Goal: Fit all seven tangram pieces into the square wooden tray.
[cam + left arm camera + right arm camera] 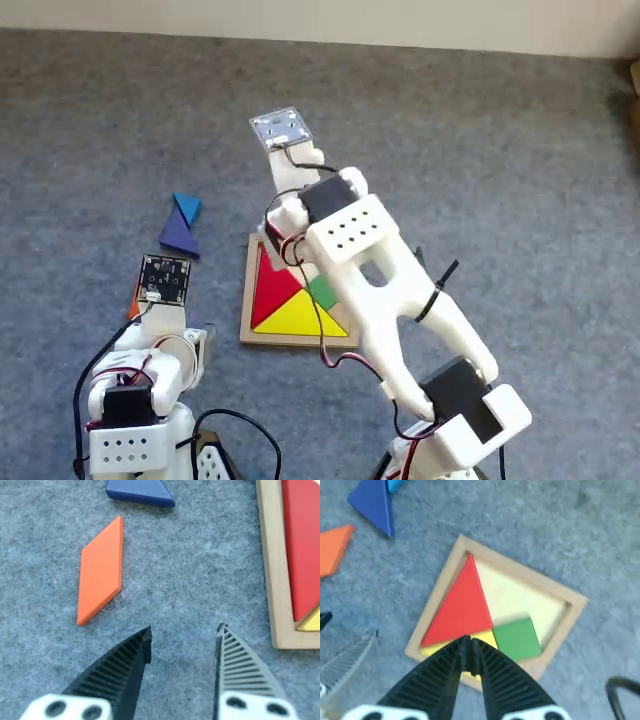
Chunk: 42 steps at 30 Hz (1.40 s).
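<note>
The square wooden tray (525, 574) sits near the middle of the grey felt surface (520, 150) and is part filled. A red triangle (462, 605) lies along one side and a yellow triangle (485, 639) along the adjoining side. A green square (516, 637) is tucked against the yellow one by the tray's centre, leaving bare floor along the other two sides.

The right claw (470, 642) hangs above the yellow triangle with its jaws pressed together and nothing between them. That is likely so the closed tip can nudge a seated piece flush rather than grasp it.

The left claw (184, 630) is partly open and empty, low over the felt between the tray's left edge and an orange parallelogram (101, 570). That spread suits straddling the flat piece, which is probably the next pick. A dark blue triangle (140, 491) and a light blue triangle (187, 207) lie together, farther toward the surface's left edge.

The left wrist view gives the parallelogram's whole outline, while the high view offers just an orange sliver beside the left arm. The right wrist view settles the right claw's closure and the tray's free space, both covered by the arm from above.
</note>
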Available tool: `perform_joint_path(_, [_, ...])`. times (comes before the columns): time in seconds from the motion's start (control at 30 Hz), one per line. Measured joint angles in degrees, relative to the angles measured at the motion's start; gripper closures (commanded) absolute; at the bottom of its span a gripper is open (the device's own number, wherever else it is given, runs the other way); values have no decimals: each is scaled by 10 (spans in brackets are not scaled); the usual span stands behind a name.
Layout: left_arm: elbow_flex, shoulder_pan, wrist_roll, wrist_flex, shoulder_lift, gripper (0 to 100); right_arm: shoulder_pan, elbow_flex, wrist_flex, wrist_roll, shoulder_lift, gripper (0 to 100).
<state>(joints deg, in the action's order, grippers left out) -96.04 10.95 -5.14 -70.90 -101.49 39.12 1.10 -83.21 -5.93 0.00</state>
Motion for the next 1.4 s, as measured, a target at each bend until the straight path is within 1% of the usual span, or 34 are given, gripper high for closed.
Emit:
perform_joint_path(0.1, [0,0,0,0,0,787,-32,16,-82,0,-46,992])
perform_joint_path(0.23, [0,0,0,0,0,787,-96,9,-121,4,-152,992])
perform_joint_path(0.33, [0,0,0,0,0,787,-147,-57,-127,4,-237,992])
perform_joint_path(0.57, [0,0,0,0,0,784,-198,-286,-125,4,-423,992])
perform_joint_path(0.63, [0,-11,0,0,0,784,-222,-350,-102,4,-475,992])
perform_joint_path(0.73, [0,-40,0,0,0,784,-254,-454,-37,4,-545,992])
perform_joint_path(0.83, [0,-74,0,0,0,784,-265,-559,40,4,-609,992])
perform_joint_path(0.93, [0,-81,0,0,0,784,-268,-651,87,4,-669,992])
perform_joint_path(1.2, [0,-80,0,0,0,786,-288,-810,143,4,-801,992])
perform_joint_path(1.4, [6,-78,0,0,0,784,-291,-902,146,4,-904,992])
